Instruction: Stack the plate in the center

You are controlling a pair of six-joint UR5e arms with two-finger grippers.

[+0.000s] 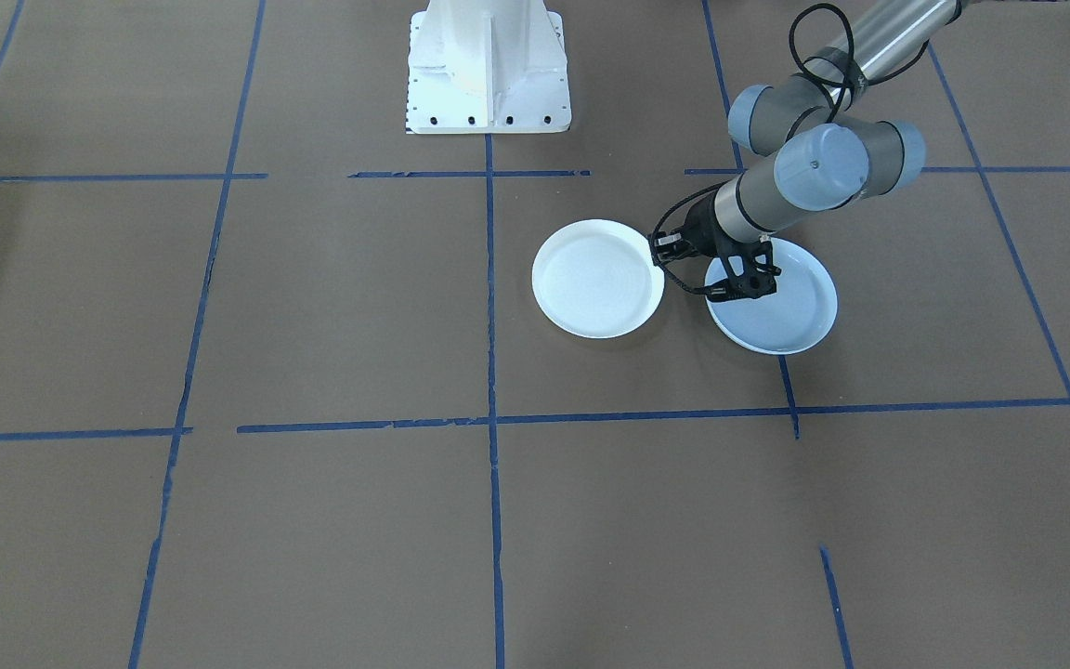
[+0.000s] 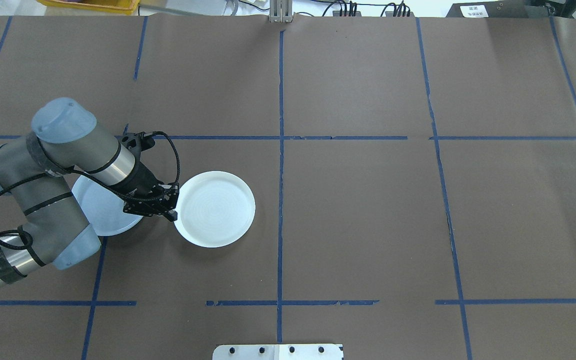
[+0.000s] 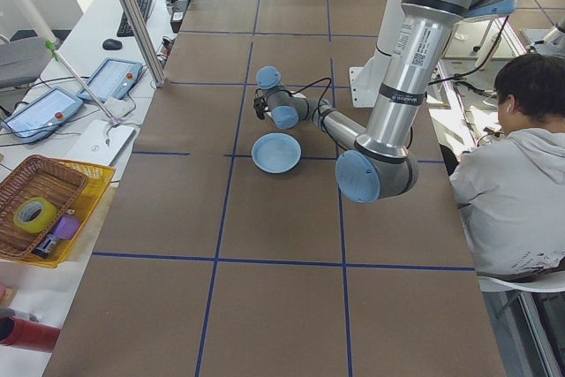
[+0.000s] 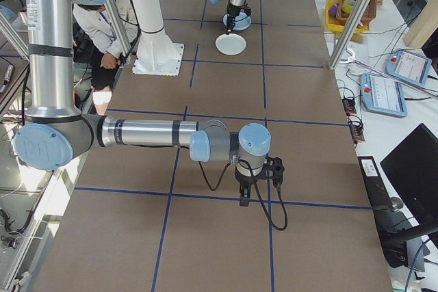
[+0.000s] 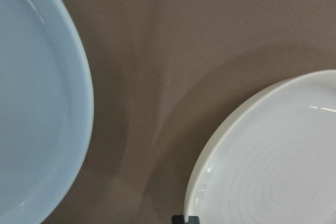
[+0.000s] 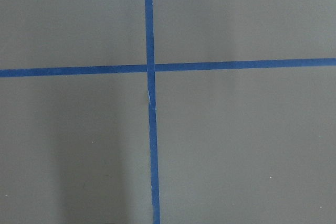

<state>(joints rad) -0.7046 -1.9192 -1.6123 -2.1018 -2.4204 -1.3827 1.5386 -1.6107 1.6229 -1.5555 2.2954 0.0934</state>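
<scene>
The pale blue plate (image 2: 99, 210) lies flat on the counter (image 2: 368, 210) just behind my left jaws (image 2: 160, 204), the ridged white plate (image 2: 215, 209) just ahead; whether my right pair of jaws is apart is indeterminable.

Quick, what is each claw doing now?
Left claw: gripping the rim of the white ridged plate.
Right claw: hanging empty over the bare counter.
</scene>
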